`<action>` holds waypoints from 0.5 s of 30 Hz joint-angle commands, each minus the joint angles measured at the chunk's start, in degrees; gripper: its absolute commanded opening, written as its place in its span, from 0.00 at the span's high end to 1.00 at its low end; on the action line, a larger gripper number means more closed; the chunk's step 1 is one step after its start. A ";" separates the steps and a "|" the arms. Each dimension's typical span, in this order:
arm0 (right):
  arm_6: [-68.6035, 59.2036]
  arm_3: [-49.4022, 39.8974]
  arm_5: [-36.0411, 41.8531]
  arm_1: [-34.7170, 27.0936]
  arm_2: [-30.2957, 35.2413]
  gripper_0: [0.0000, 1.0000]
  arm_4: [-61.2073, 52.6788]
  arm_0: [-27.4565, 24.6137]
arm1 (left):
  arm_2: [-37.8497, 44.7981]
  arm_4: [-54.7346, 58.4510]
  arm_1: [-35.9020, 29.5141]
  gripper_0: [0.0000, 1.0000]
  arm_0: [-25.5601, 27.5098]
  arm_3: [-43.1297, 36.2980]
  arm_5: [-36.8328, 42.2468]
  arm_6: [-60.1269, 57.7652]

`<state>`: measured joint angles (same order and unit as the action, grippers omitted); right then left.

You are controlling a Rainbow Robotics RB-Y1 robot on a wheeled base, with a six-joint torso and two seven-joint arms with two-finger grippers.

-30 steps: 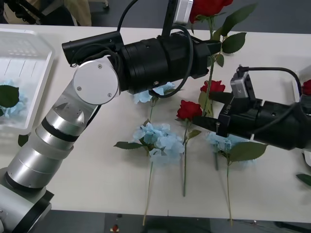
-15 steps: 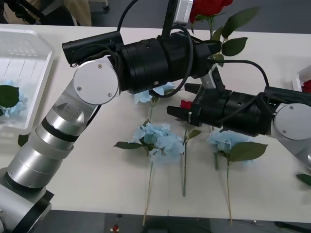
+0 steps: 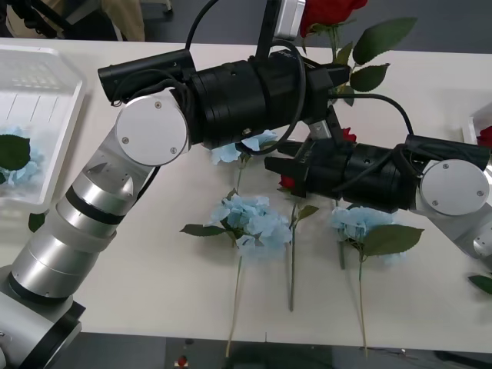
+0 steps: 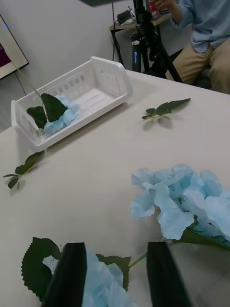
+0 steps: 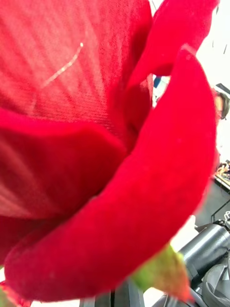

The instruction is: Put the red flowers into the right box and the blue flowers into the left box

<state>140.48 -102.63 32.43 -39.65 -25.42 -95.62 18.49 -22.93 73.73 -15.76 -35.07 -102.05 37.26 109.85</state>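
Right pincer (image 4: 112, 276): black fingers partly open, low over pale sky-blue artificial hydrangea head (image 4: 93, 283) lying on white table (image 4: 124, 158). Stay at this height, close on stem beneath petals.
Left pincer: carries deep red artificial rose (image 5: 96, 144); fingers shut.

white table (image 3: 138, 292), 2 loose leaf sprigs (image 4: 165, 108)

The right arm covers most of a red rose (image 3: 288, 183), and the right box (image 3: 475, 123) is cut by the frame edge.
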 commanded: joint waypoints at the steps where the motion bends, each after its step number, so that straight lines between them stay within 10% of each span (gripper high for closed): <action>1: 0.93 -1.00 -0.26 -0.69 0.63 1.00 0.08 0.49 | 0.08 0.10 -0.59 1.00 -1.85 -1.75 -0.52 2.39; 5: 0.93 -0.91 -0.35 -1.04 0.63 1.00 0.00 0.58 | 0.08 0.10 -0.59 0.92 -1.85 -1.75 -0.52 2.39; 9: 0.93 -1.00 -0.44 -1.39 0.63 1.00 -0.18 0.49 | 0.08 0.10 -0.59 0.18 -1.85 -1.75 -0.52 2.39; 11: 0.93 -1.00 -0.61 -1.48 0.63 1.00 -0.18 0.58 | 0.08 0.10 -0.59 0.03 -1.85 -1.75 -0.52 2.39; 15: 0.84 -0.91 -0.97 -1.74 0.63 1.00 -0.27 0.58 | 0.08 0.10 -0.59 0.00 -1.85 -1.75 -0.52 2.39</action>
<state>140.48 -102.64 32.31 -39.70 -25.42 -95.62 18.49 -22.93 73.71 -15.76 -35.07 -102.05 37.26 109.85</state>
